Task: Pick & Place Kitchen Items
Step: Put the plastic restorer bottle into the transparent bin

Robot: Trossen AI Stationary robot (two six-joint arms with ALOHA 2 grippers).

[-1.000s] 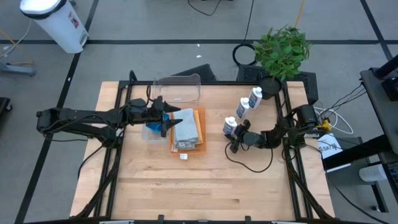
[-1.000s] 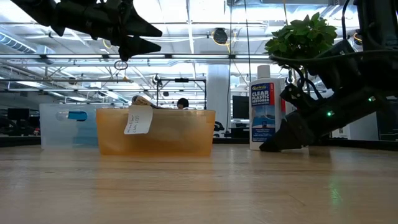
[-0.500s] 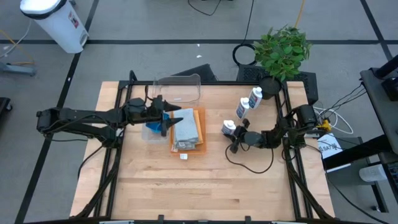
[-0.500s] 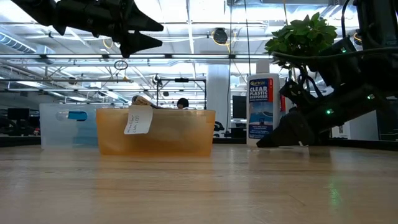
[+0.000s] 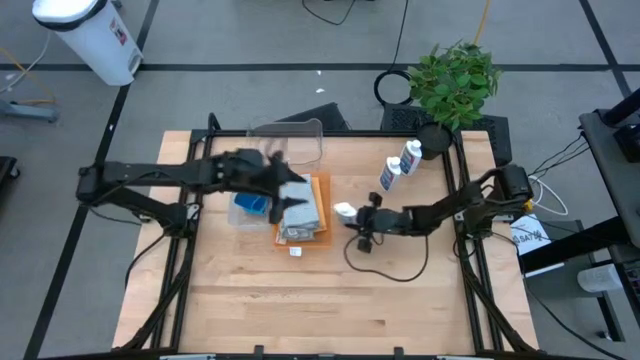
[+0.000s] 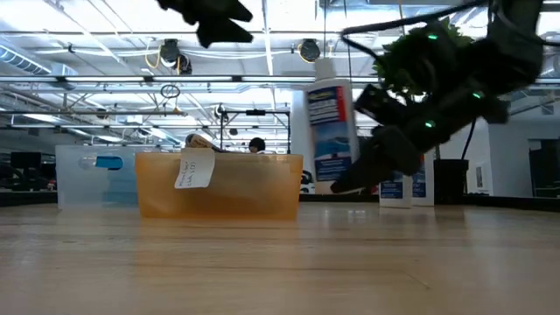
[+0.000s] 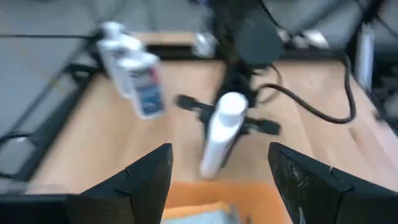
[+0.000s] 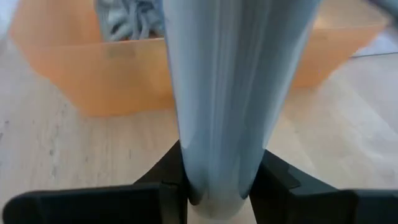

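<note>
Gripping a white bottle (image 5: 344,211) clear of the table, right end effector (image 5: 362,220), left end effector (image 5: 290,190) fingers apart

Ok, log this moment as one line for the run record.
right pincer: shut on small white blue-labelled plastic bottle, off the table beside orange bin | left pincer: open, above grey folded cloth

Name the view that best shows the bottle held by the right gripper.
Low view: the bottle shows cap, label and lift off the table. High view shows mostly its cap; left wrist view blurs it; right wrist view shows only its body between the right gripper fingers.
</note>
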